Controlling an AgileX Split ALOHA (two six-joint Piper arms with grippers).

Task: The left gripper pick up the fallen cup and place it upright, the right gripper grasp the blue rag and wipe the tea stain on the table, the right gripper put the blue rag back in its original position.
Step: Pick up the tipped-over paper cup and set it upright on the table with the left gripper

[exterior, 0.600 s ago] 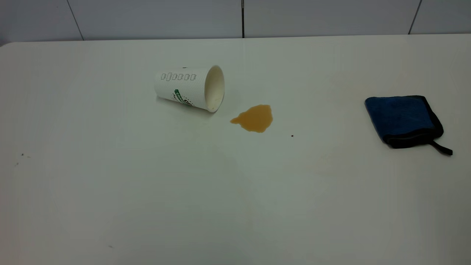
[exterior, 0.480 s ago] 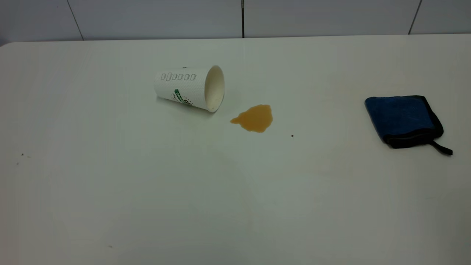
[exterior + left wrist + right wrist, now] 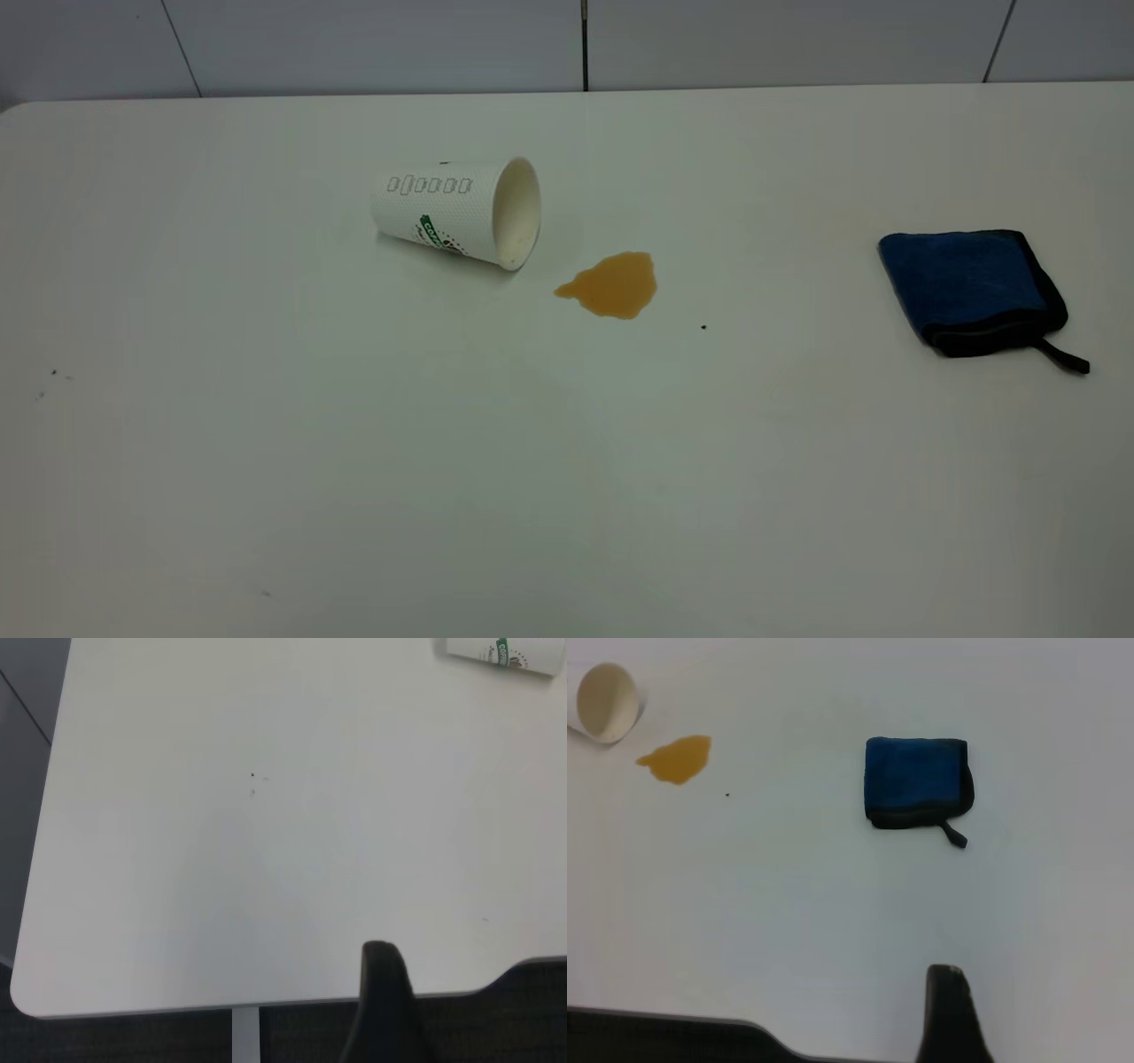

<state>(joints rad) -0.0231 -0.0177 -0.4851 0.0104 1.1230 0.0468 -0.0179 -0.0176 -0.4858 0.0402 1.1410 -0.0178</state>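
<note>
Exterior view: the white table (image 3: 567,461) carries a paper cup (image 3: 456,212) lying on its side in the far left-centre, its open mouth turned toward the middle. Just beside the mouth, but apart from it, sits an amber tea stain (image 3: 611,284). A tiny dark speck (image 3: 703,327) lies near the stain on its right. Well apart, at the right side of the table, a folded blue rag (image 3: 973,289) with black edging lies flat, its black loop trailing toward the table's right edge. Neither arm appears in this view.

Left wrist view: the left gripper (image 3: 383,1005) shows only as one dark finger over the near edge of the table (image 3: 221,904); whether its fingers are spread or pressed together cannot be told. The cup (image 3: 501,654) is far off, cut by the picture's edge.

Right wrist view: the right gripper (image 3: 948,1014) likewise shows a single dark finger, its state not readable. It hangs above bare table (image 3: 833,921), well apart from the rag (image 3: 917,782). The stain (image 3: 676,758) and cup (image 3: 604,702) lie farther away, close together.
</note>
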